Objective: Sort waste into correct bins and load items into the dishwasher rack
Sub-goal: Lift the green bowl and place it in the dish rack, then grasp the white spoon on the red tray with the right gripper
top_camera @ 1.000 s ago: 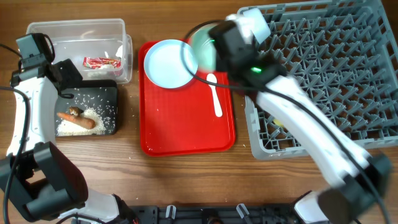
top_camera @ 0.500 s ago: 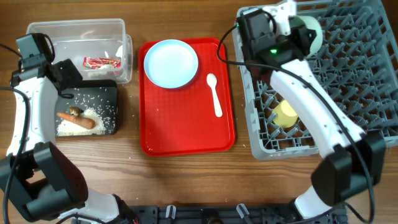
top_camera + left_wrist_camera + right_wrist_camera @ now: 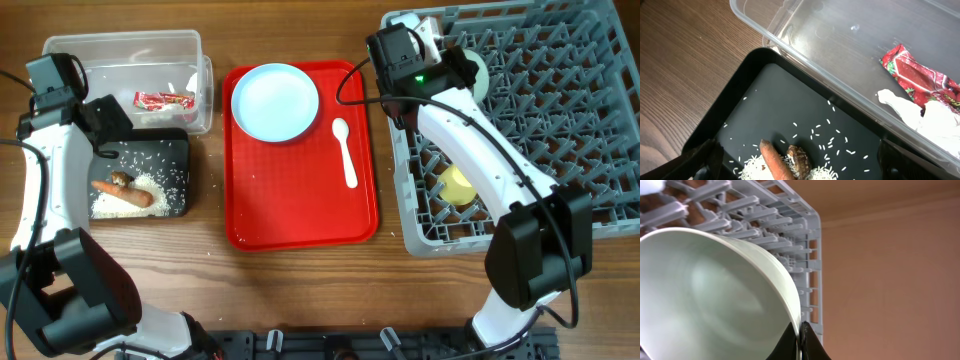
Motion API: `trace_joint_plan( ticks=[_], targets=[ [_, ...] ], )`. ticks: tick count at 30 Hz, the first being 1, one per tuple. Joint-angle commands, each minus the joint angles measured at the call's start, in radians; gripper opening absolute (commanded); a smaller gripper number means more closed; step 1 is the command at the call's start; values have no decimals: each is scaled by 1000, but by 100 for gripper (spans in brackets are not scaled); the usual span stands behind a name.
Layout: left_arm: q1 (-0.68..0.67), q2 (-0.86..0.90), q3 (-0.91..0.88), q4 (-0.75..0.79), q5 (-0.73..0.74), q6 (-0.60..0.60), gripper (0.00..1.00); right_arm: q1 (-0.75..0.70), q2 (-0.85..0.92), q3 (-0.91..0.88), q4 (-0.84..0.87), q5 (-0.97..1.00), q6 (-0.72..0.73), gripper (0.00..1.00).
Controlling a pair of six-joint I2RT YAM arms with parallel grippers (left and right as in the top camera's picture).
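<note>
My right gripper (image 3: 452, 62) is shut on the rim of the pale green bowl (image 3: 480, 72) and holds it tilted over the back left corner of the grey dishwasher rack (image 3: 560, 130). The right wrist view shows the jaws (image 3: 799, 341) pinching the bowl (image 3: 705, 295). A yellow cup (image 3: 458, 185) lies in the rack. The light blue plate (image 3: 275, 102) and white spoon (image 3: 344, 152) lie on the red tray. My left gripper (image 3: 800, 167) is open above the black tray (image 3: 170, 150), which holds the orange stick (image 3: 122, 194), brown lump (image 3: 122, 179) and rice (image 3: 155, 183). The wrapper (image 3: 163, 99) lies in the clear tub (image 3: 120, 50).
The flat red serving tray (image 3: 300, 200) lies between the bins and the rack. A few rice grains lie on the wood near the black tray. The rack's pegs (image 3: 790, 240) stand close behind the bowl.
My right arm carried the pale green bowl from the back of the red tray to the rack's back left corner. The yellow cup stayed in the rack. The left arm has not moved.
</note>
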Motion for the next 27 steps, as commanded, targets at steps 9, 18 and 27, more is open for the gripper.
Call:
trace_joint_plan(
  ticks=[9, 18, 27],
  targets=[
    [3, -22, 16, 3, -16, -16, 100, 10, 91, -9, -3, 61, -6, 4],
    [3, -22, 16, 3, -16, -16, 100, 97, 91, -8, -40, 61, -137, 4],
    [3, -22, 16, 3, -16, -16, 100, 160, 91, -8, -39, 56, -140, 73]
  ],
)
